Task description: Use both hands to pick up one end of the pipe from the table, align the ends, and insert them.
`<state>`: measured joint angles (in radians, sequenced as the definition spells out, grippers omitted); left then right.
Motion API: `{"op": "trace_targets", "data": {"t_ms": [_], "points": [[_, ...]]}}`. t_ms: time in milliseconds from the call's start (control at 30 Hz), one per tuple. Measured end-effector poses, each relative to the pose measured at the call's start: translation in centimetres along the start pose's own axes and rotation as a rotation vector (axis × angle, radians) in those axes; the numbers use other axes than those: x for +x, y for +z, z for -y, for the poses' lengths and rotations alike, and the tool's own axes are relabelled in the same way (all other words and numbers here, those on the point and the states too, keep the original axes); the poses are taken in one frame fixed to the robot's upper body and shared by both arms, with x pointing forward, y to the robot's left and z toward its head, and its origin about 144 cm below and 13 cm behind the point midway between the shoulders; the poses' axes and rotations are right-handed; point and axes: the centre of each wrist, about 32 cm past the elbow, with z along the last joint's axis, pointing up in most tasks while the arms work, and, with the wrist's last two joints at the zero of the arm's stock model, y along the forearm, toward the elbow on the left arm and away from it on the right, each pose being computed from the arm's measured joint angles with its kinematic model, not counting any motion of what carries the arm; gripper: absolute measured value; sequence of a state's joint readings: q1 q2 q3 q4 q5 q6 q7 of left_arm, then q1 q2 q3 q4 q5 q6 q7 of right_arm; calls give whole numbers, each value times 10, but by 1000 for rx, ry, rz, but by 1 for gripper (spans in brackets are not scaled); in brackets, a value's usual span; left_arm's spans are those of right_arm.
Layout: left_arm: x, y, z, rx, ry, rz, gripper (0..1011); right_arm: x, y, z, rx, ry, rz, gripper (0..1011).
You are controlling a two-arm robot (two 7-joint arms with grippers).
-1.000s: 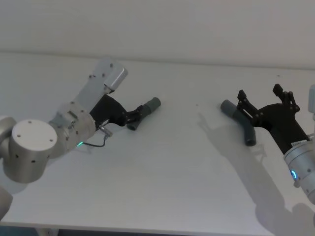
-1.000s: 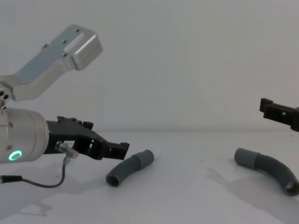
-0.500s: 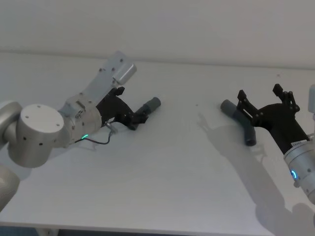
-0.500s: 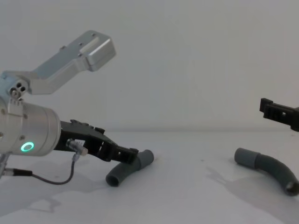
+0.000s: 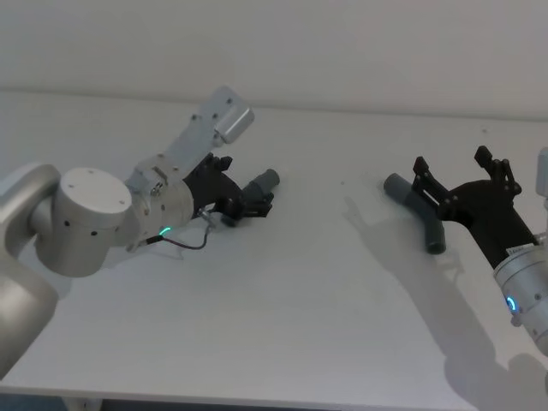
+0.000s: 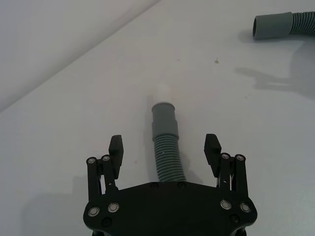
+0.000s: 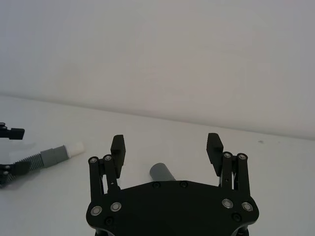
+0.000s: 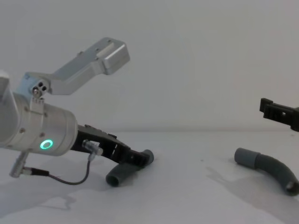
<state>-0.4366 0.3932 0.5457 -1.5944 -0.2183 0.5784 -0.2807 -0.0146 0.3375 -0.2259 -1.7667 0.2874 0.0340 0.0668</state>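
The left pipe piece [image 5: 266, 181] lies flat on the left half of the white surface [image 5: 300, 300]. Its smooth cuff [image 6: 164, 120] and short white tip [image 6: 162, 93] point right and slightly far. The left gripper [image 6: 164, 147] is low over this piece, angled down to the surface. Its fingers are spread wide, one on each side of the ribbed bend, and a clear gap shows between each finger and the hose. The silver wrist behind it carries a lit green ring [image 8: 45, 144].

The right pipe piece [image 8: 271, 167] rests on the right half of the surface, well apart from the left one. Its cuff [image 8: 246, 157] is the end turned left and far, and its ribbed bend curves toward the near right. The right gripper [image 7: 166, 143] hangs above this piece, clear of both the hose and the surface. Its fingers are also spread apart and hold nothing. From the right wrist, the cuff shows just past the gripper body, between the two fingers. The left piece and its white tip show farther off.
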Motion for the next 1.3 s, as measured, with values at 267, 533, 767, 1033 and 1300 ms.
{"op": "trace_targets", "data": {"t_ms": [267, 533, 767, 1033, 1300], "points": [[-1, 3, 10, 20, -11, -15, 1002, 0, 0, 0, 0, 0, 0, 1004], [-2, 4, 16, 40, -11, -27, 1002, 0, 0, 0, 0, 0, 0, 1004], [-2, 4, 18, 52, -7, -35, 1002, 0, 0, 0, 0, 0, 0, 1004], [-2, 4, 19, 63, -4, -41, 1002, 0, 0, 0, 0, 0, 0, 1004], [-1, 4, 20, 70, -8, -48, 1002, 0, 0, 0, 0, 0, 0, 1004]]}}
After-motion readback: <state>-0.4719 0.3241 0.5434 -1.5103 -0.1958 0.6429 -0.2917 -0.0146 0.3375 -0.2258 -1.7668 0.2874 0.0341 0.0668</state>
